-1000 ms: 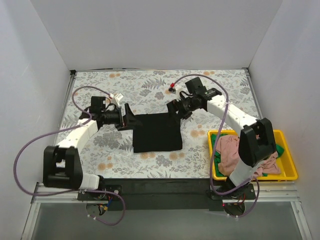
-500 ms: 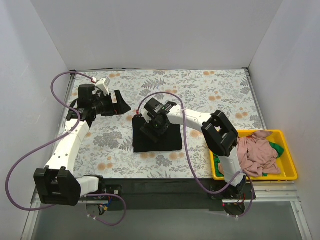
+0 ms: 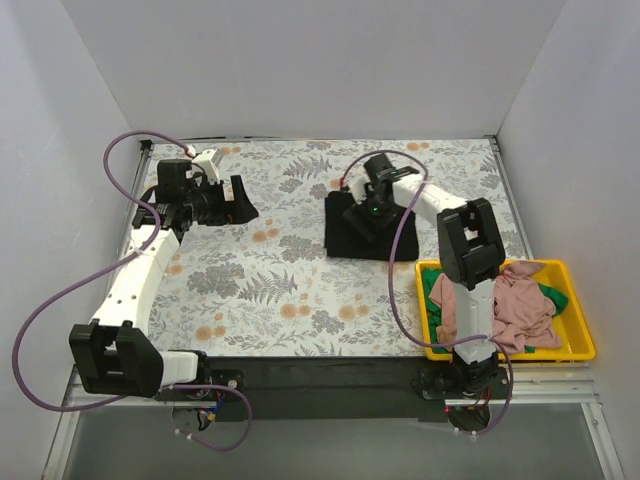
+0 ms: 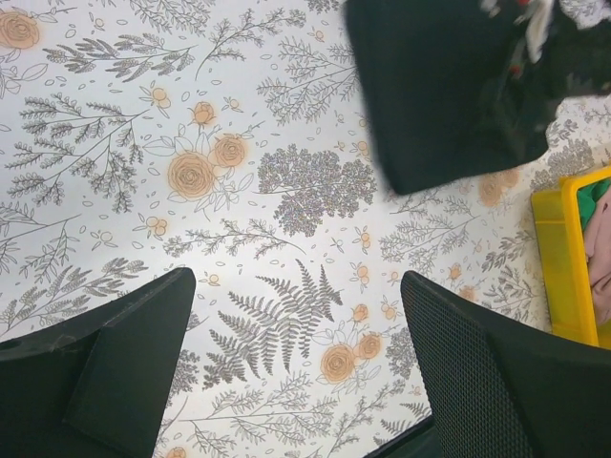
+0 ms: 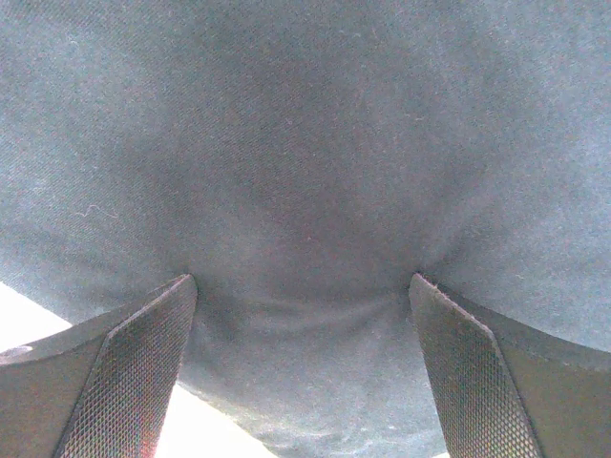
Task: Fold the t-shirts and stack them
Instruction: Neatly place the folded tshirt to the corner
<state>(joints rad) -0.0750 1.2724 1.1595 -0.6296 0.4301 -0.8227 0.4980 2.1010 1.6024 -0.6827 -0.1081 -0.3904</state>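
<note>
The black t-shirt (image 5: 305, 143) is matt woven cloth, the bin (image 4: 552, 267) smooth yellow plastic.

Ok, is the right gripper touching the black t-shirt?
Touching. In the right wrist view the right gripper is spread open, both fingers pressed into the black t-shirt, which puckers at their tips.

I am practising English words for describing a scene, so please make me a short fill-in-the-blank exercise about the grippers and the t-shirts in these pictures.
1. The right gripper presses on the folded t-shirt, whose colour is ____.
2. The pink t-shirt lies in the ____ bin.
3. The left gripper hovers above the tablecloth with its jaws ____.
Missing words: black; yellow; open.
</note>
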